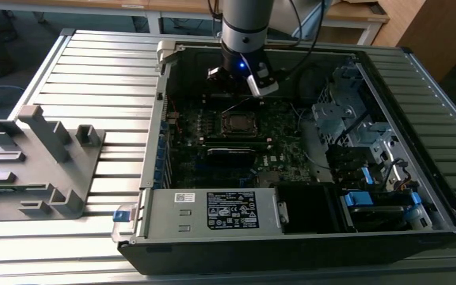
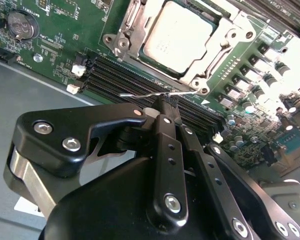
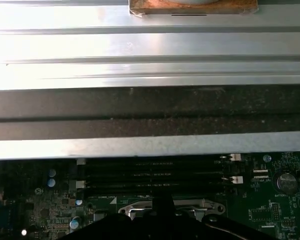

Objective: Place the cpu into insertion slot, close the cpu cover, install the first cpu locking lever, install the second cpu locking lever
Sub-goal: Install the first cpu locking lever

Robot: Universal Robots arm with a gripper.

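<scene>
Jaws drawn together, the gripper [image 2: 163, 102] is nosing at the thin locking lever [image 2: 138, 94] just beside the cpu [image 2: 177, 35], which is sitting under the cpu cover [image 2: 216, 50]; the wire is likely behaving springy and slippery, best hooked near its free end.

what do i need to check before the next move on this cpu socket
1. cpu seated flat: ok.
2. cpu cover down around the cpu: ok, it looks flat.
3. wire locking lever latched: not ok, it stands free above the memory slots.
4. hand lined up with that lever: ok, its shut tips sit right at the wire.
5. hand actually gripping the wire: cannot tell.
6. other locking lever latched: cannot tell.
</scene>
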